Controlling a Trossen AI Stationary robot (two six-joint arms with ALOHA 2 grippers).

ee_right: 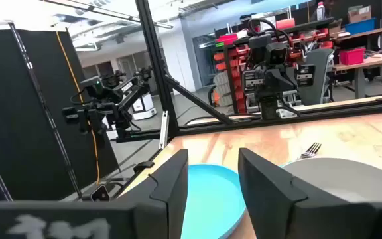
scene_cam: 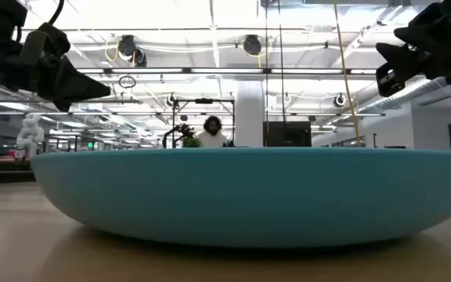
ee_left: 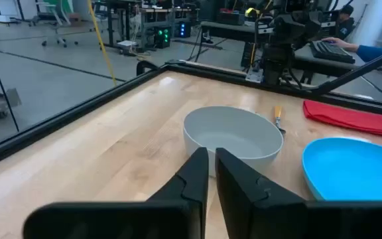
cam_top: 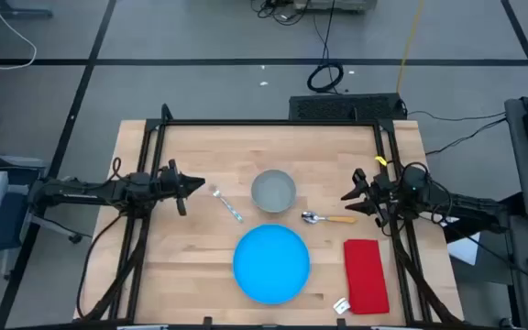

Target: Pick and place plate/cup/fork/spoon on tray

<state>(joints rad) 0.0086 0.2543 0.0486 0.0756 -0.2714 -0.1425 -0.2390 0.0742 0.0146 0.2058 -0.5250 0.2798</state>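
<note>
Left tool (cam_top: 193,186): fingers pressed together, empty, raised above the table's left side, aimed toward the cup (cam_top: 273,191). Right tool (cam_top: 350,195): fingers spread, empty, raised at the table's right side near the spoon (cam_top: 328,218). Cup: pale grey, table centre. Fork (cam_top: 228,205): lying between the left tool and the cup. Spoon: just right of the cup, orange handle toward the right tool. Plate (cam_top: 271,263): bright blue, near the front edge. Red cloth (cam_top: 366,274): right of the plate. No tray is evident. Risk, as judged: flat cutlery could skid under descending fingertips; the cup's smooth rim could slip. Table (cam_top: 181,266): pale wood, black-framed. Room: workshop, grey floor, cables.
</note>
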